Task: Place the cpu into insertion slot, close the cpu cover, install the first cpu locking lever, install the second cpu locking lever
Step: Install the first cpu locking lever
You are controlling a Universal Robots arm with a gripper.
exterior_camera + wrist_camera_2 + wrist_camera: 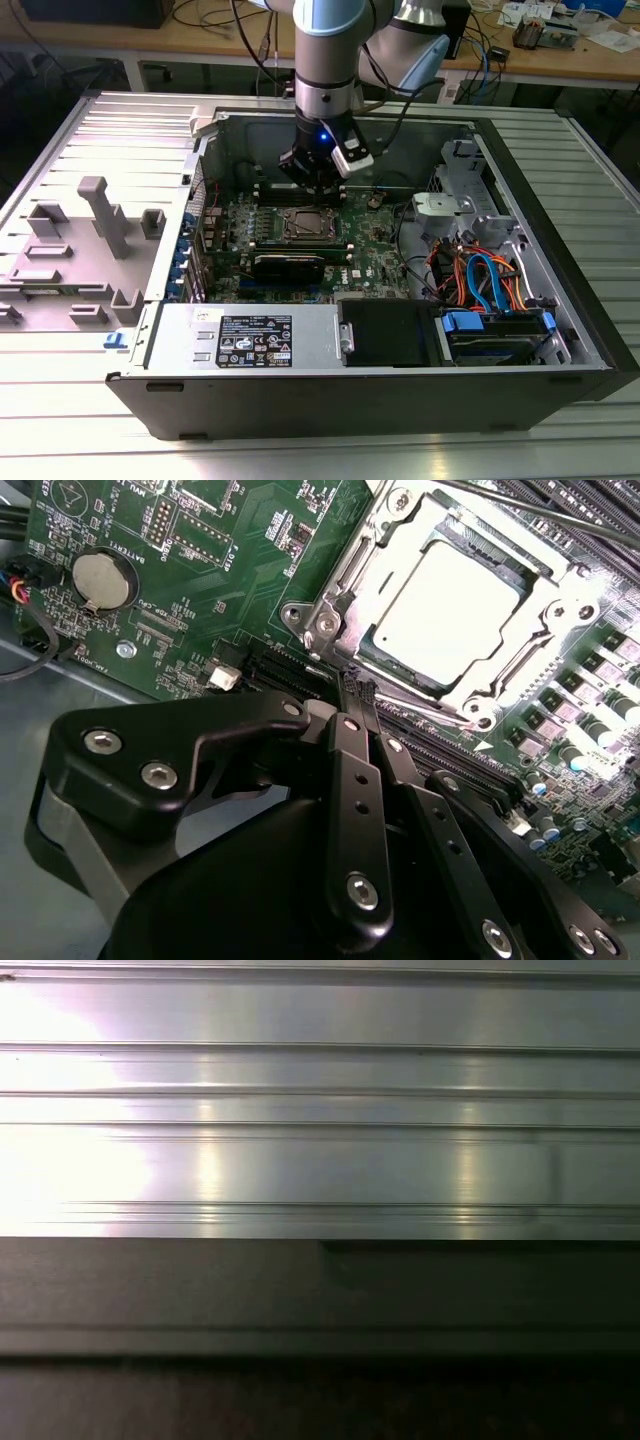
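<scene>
In the second wrist view my gripper point(357, 688) sits closest to the lens, its black fingers point(352, 780) pressed together into a narrow tip with nothing between them. That tip hangs just beside the near edge of the insertion slot point(330, 608), at the corner of its silvery rim; I cannot tell whether it touches the metal. Just past it, the cpu point(450, 610) lies flat in the slot, its pale metal top bright under the light. The cpu cover point(560, 620) is down over it, its frame lying around the chip's edges. Further off on the green motherboard point(240, 550) I see a round coin battery point(102, 578).

In the exterior view the arm point(328, 60) reaches down into the open computer case point(540, 200), with the gripper point(322, 180) just behind the slot point(308, 226) at the board's middle. Beyond the case stands a wooden bench point(200, 45).

In the first wrist view I see ribbed aluminium table surface point(320, 1110).
</scene>
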